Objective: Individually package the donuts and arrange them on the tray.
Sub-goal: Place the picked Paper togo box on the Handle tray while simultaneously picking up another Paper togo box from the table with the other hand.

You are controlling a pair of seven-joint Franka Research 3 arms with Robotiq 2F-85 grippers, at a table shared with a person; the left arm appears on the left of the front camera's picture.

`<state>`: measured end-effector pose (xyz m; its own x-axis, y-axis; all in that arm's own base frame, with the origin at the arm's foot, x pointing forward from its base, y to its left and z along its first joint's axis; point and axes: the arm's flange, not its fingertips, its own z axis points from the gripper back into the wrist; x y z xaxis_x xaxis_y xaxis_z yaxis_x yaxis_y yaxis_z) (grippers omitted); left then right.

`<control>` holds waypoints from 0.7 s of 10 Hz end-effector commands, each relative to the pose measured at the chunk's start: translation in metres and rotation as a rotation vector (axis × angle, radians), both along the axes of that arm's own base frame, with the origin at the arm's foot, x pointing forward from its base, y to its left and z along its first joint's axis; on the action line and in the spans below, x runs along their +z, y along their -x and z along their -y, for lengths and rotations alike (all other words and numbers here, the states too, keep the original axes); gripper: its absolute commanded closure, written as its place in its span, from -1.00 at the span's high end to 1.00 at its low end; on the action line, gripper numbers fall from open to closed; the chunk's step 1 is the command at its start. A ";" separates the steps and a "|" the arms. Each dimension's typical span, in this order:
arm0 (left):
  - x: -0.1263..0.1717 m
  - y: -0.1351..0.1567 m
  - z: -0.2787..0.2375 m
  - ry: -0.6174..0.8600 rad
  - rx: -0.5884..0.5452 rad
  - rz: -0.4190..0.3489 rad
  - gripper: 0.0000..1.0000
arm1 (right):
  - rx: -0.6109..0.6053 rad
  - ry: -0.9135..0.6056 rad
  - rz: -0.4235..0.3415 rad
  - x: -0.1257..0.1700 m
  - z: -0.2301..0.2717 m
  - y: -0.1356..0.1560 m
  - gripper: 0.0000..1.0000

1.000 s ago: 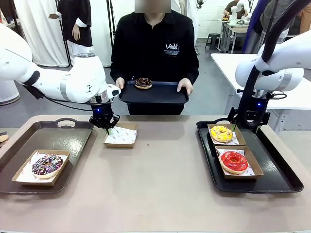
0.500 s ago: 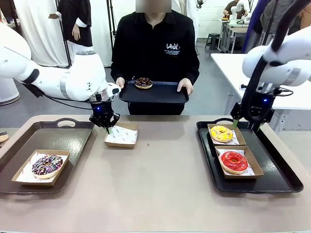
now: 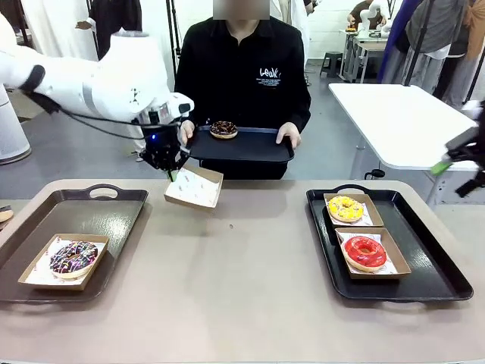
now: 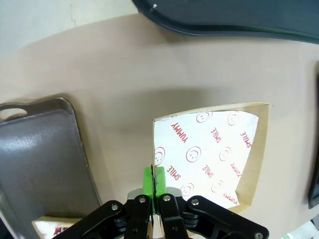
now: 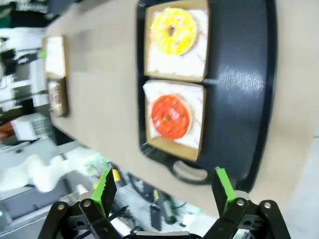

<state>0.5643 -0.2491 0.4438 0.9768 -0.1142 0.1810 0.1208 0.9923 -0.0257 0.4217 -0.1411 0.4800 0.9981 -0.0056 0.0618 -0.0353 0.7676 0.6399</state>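
The left gripper (image 3: pixel 171 171) pinches the empty box (image 3: pixel 195 188) by its nine-o'clock rim — light, floppy card. The iced donut (image 3: pixel 223 130) looks soft, smearable. The right gripper (image 5: pixel 164 191) stands spread.

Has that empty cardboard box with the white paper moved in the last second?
Yes. The left gripper has lifted the empty brown cardboard box off the beige table, tilted, up toward the person's black tray.

Empty box (image 3: pixel 195 187) tilted above table (image 3: pixel 242 258), between two trays.
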 end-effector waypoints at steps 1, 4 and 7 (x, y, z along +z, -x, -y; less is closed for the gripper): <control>0.025 -0.007 0.017 -0.041 0.040 0.028 -1.00 | 0.008 -0.201 0.038 -0.009 0.039 0.015 1.00; 0.050 -0.014 0.036 -0.060 0.071 0.068 -1.00 | -0.055 -0.376 0.143 -0.021 0.088 0.038 1.00; 0.059 -0.027 0.045 -0.067 0.124 0.070 -1.00 | -0.094 -0.452 0.130 -0.047 0.108 0.051 1.00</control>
<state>0.5835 -0.2853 0.4999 0.9684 -0.0428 0.2458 0.0391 0.9990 0.0196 0.3695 -0.2443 0.4341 0.9777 -0.1534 0.1436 -0.0607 0.4483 0.8918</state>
